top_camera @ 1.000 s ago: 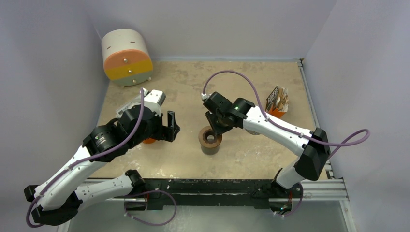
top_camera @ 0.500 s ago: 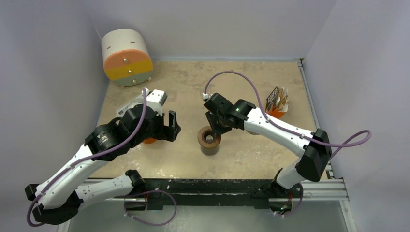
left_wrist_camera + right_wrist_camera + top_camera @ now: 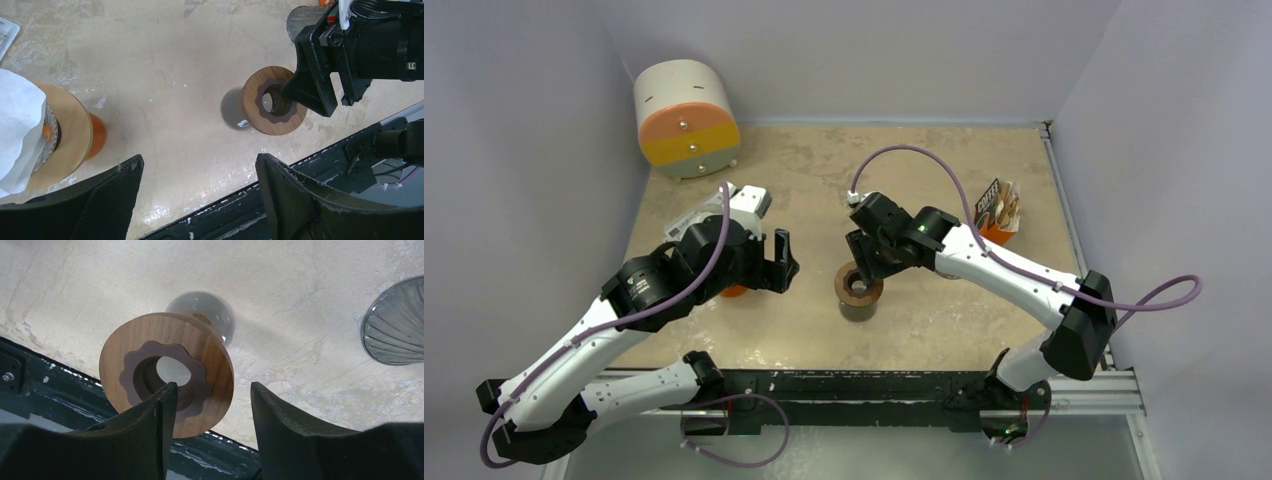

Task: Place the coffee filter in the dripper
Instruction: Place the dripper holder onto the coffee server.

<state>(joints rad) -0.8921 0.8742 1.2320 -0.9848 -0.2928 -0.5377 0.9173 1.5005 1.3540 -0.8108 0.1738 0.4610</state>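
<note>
Our right gripper (image 3: 214, 390) is spread over the wood ring (image 3: 150, 340), one finger at its hole, pinching nothing. The left gripper (image 3: 197, 167) hangs wide and empty. The filter (image 3: 17, 130) sits over by the left arm, perched on the orange stand (image 3: 97, 135). We reckon it's light, floppy paper that creases easily, so pinch the rim gently, not the middle.

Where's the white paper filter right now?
Left wrist view, far left edge: the white paper filter lies over the light wooden ring with the orange base, left of the darker wooden ring stand at table centre.
</note>
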